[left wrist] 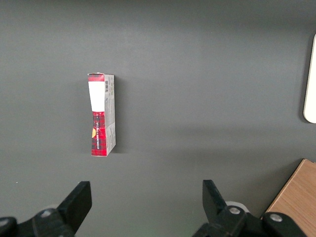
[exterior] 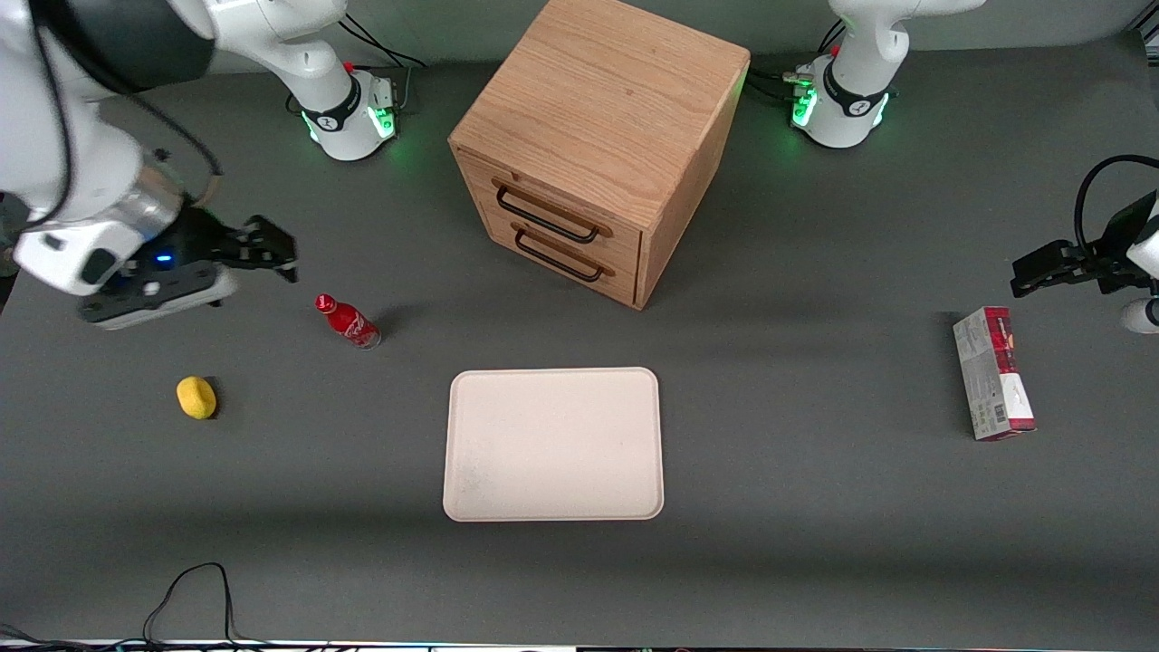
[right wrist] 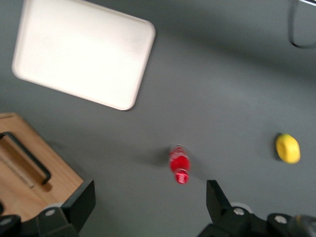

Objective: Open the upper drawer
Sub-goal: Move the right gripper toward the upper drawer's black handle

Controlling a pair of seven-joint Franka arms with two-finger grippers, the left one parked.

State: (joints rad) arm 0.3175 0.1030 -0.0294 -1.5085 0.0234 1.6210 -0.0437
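Observation:
The cube-shaped oak cabinet (exterior: 602, 118) stands at the middle of the table, farther from the front camera than the tray. Its upper drawer (exterior: 554, 201) is shut flush, with a black wire bar handle (exterior: 546, 215). The matching lower drawer (exterior: 563, 257) is also shut. My right gripper (exterior: 272, 249) hangs above the table toward the working arm's end, well apart from the cabinet and holding nothing. In the right wrist view the gripper (right wrist: 150, 197) is open with its fingers (right wrist: 81, 200) wide apart. A corner of the cabinet (right wrist: 19, 192) and one black handle (right wrist: 29, 158) show there.
A red bottle (exterior: 348, 321) stands on the table just nearer the front camera than my gripper, and shows in the wrist view (right wrist: 179, 163). A yellow lemon-like object (exterior: 196, 397) lies nearer still. A cream tray (exterior: 553, 507) lies before the cabinet. A red-and-white box (exterior: 992, 373) lies toward the parked arm's end.

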